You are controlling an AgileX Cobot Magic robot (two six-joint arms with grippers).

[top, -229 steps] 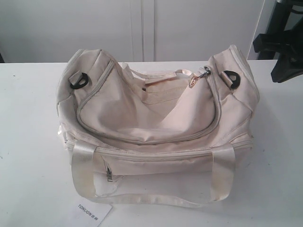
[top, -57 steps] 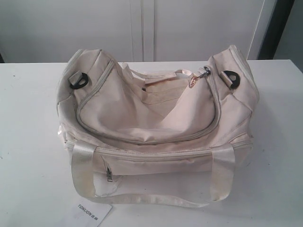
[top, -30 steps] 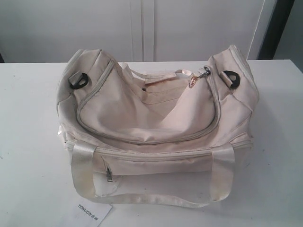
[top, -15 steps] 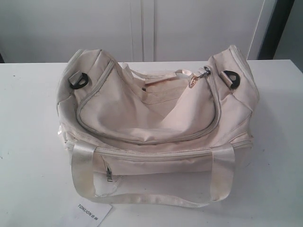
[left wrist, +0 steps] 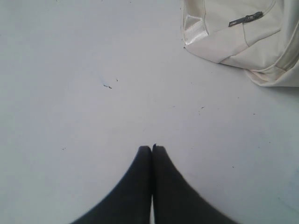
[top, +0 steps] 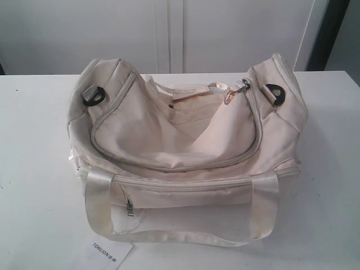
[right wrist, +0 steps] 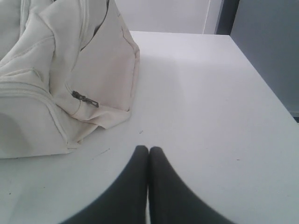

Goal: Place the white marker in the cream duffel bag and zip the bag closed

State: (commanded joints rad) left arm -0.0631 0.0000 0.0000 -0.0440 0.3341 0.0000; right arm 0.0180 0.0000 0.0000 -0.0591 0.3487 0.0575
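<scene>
Risk: marker not visible in any view, so I cannot confirm it is inside the bag (top: 180, 146). If the zip pull (top: 243, 85) sits short of its end stop, a gap remains. The zip looks closed along the front curve. Left gripper (left wrist: 152, 148) and right gripper (right wrist: 148, 149): jaws together, empty, over bare table (top: 34, 140), each near a bag end, not touching.
</scene>
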